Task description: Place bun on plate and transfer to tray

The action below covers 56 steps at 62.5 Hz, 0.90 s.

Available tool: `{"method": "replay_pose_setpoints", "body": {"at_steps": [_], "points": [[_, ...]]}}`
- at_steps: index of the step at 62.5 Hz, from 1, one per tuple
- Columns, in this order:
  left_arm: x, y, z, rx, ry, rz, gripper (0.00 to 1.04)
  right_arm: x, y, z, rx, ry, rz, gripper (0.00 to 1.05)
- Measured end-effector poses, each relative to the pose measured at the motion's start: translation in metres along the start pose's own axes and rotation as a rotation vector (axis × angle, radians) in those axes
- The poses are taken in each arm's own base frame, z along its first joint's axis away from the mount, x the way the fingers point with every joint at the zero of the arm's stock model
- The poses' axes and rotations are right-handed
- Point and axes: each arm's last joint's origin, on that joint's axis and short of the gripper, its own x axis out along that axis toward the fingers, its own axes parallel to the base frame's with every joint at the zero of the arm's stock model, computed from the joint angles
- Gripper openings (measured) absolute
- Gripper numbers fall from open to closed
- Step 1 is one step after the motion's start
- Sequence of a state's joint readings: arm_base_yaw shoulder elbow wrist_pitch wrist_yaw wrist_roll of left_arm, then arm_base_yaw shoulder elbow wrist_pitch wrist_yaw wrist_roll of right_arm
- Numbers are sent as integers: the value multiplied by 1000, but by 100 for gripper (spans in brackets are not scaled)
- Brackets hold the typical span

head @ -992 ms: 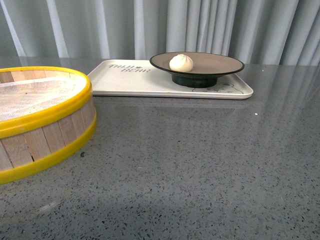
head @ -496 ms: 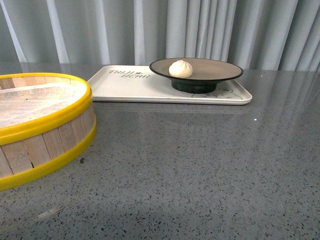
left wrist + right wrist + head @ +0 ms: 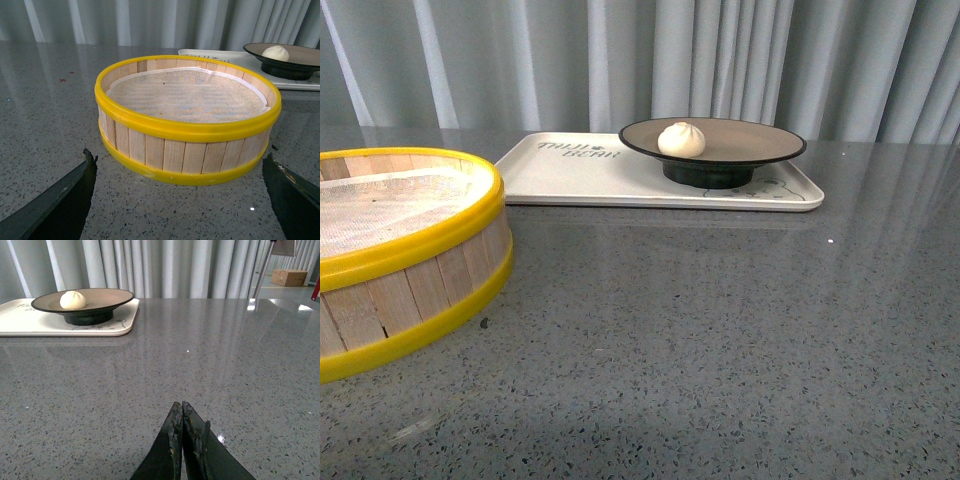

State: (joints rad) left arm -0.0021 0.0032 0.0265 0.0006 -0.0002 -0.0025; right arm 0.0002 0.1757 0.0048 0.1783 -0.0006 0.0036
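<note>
**Bun on plate, plate on tray; both tools free**

We see the bun (image 3: 681,139) resting inside the plate (image 3: 760,141), a little off the plate's centre, toward the end of the tray (image 3: 580,172) that carries the dark lettering. The plate stands with its black foot on the tray, at the end away from the lettering. The tray's long axis runs across our front view, and the tray lies flat on the grey counter (image 3: 720,330) beyond the wooden steamer basket (image 3: 405,250).

From the tray, the right tool (image 3: 182,440) is nearer, we judge: its wrist view looks over bare counter to the plate, with nothing between. The left tool (image 3: 175,195) looks at the steamer basket, which stands between it and the tray; the plate shows only behind the basket's far rim.

The right tool has its two fingers pressed together and holds nothing. The left tool has its fingers wide apart, and nothing is between them; the basket is ahead of them and they do not touch it.

We judge the task is finished as things lie, so no grasp is needed now.
</note>
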Motion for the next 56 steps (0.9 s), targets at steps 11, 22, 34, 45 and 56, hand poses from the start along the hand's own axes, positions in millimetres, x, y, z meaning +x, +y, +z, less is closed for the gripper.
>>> {"method": "replay_pose_setpoints", "body": {"at_steps": [11, 22, 34, 45, 56], "points": [[0, 0, 0, 0, 0, 0, 98, -10, 0, -3, 0, 9, 0, 2], [0, 0, 0, 0, 0, 0, 98, -11, 0, -3, -1, 6, 0, 2], [0, 0, 0, 0, 0, 0, 98, -11, 0, -3, -2, 5, 0, 2], [0, 0, 0, 0, 0, 0, 98, -11, 0, -3, -1, 5, 0, 32], [0, 0, 0, 0, 0, 0, 98, -11, 0, -3, -1, 5, 0, 60]]}}
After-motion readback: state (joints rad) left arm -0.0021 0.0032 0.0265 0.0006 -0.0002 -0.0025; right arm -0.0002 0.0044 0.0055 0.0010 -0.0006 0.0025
